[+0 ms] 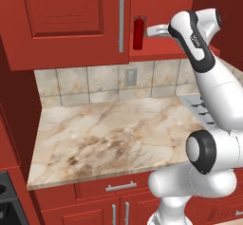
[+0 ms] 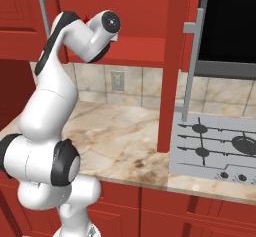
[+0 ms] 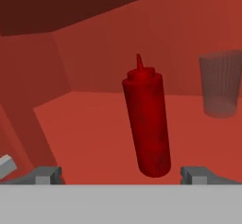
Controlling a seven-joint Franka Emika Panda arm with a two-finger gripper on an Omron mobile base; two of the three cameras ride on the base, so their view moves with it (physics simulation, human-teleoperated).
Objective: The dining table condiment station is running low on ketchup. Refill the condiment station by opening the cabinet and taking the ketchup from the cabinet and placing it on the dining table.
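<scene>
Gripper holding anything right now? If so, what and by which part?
Nothing held. The gripper is open, its fingertips standing wide to either side of the ketchup, which stands on the cabinet shelf ahead, not touched.

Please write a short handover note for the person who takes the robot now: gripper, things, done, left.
Gripper: open, holding nothing, aimed at the slim red ketchup squeeze bottle.
Bottle: upright on the shelf inside the red wooden wall cabinet, centred between the fingertips, not yet gripped. A translucent ribbed cup stands beside it.
Done: cabinet opened.
Left: close on the bottle, lift it out, carry it to the dining table.
</scene>
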